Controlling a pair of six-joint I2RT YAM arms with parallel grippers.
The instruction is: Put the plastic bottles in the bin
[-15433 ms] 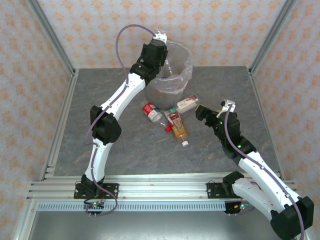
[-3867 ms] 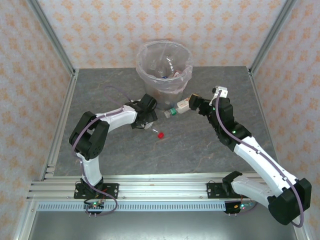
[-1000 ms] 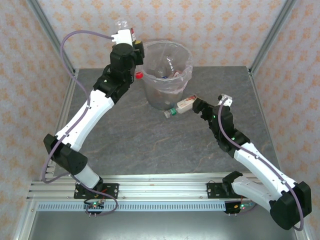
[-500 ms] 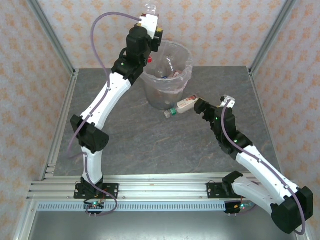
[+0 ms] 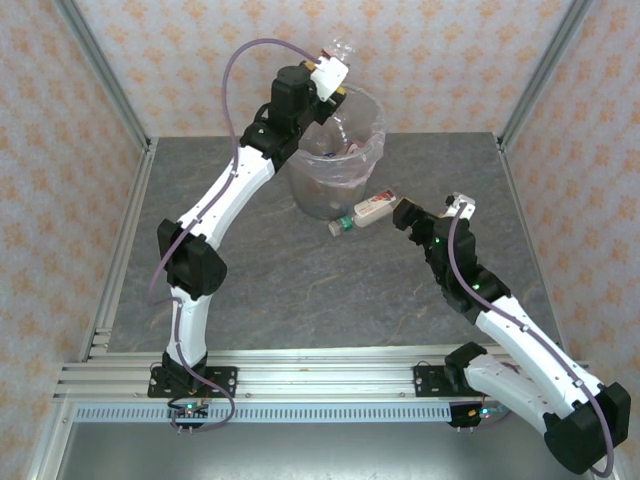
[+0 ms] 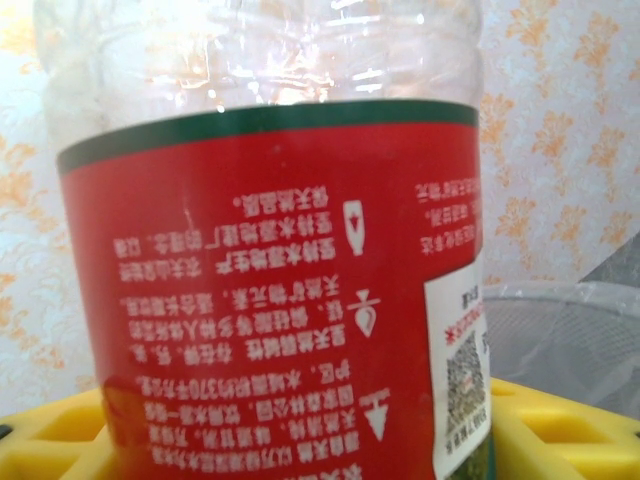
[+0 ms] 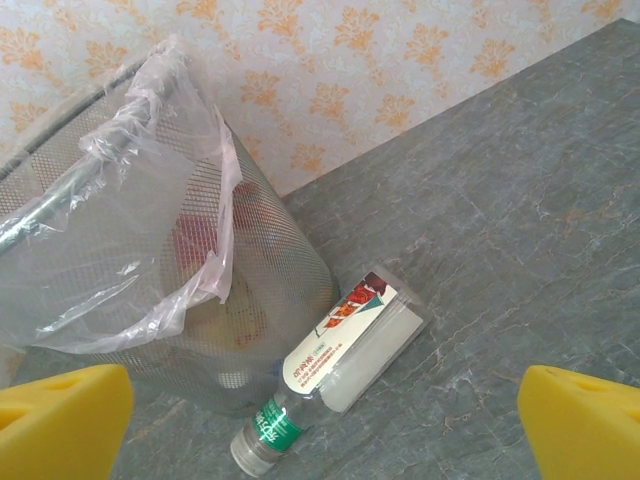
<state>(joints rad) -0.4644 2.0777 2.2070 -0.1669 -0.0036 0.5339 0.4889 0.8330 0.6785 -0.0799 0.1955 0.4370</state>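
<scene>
- The left gripper [image 5: 334, 76] is raised above the left part of the rim of the round translucent grey-white bin lined with a clear plastic bag [image 5: 372, 128], its jaws closed around a clear plastic bottle with a red label [image 5: 343, 47].
- In the left wrist view that red-labelled bottle [image 6: 280, 290] stands between the yellow pads [image 6: 45, 440]. A dark green band edges the label and its white printing reads upside down. The bin's rim [image 6: 560, 330] lies low on the right behind it.
- The bin stands at the far middle of the grey stone-patterned tabletop [image 5: 260, 270], close to the patterned back wall.
- Red and amber shapes show through the bin's wall [image 7: 200, 250]; how many bottles are inside cannot be told.
- A second clear plastic bottle with a white label and whitish cap [image 5: 366, 211] lies on its side on the tabletop just beside the bin's foot, on the bin's right side, cap end pointing toward the near left.
- The right gripper [image 5: 403, 213] hovers well above the tabletop, near the capless end of that lying bottle, holding nothing.
- In the right wrist view its yellow fingertips [image 7: 60, 420] are spread wide at the two lower corners, with the lying bottle [image 7: 345, 350] ahead between them and not touching either one.
</scene>
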